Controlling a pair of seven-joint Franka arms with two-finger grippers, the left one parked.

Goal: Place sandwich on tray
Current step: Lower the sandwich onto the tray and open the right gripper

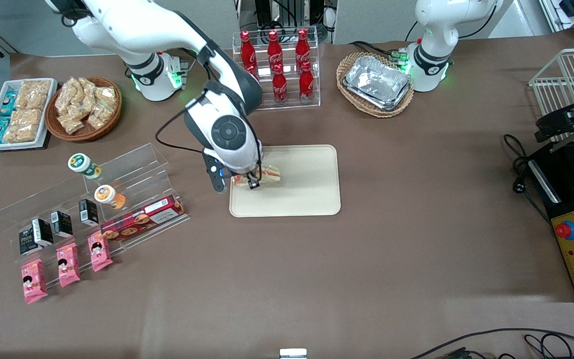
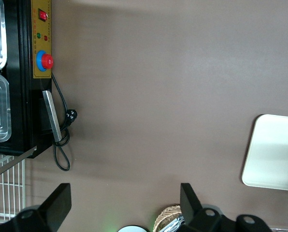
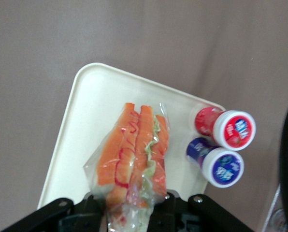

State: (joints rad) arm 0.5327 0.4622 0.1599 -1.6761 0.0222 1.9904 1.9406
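The gripper (image 1: 253, 180) has its fingers clamped on the sandwich (image 1: 265, 174), a crinkly clear-wrapped wedge striped orange and green, held over the smooth cream tray (image 1: 307, 192) with rounded corners. In the wrist view two glossy little capped cups (image 3: 223, 150) sit on the tray's edge

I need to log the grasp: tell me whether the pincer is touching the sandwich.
Touching. The right wrist view shows the sandwich wedged between the pincer's fingers, above the tray. In the front view the pincer is at the sandwich's end over the tray.
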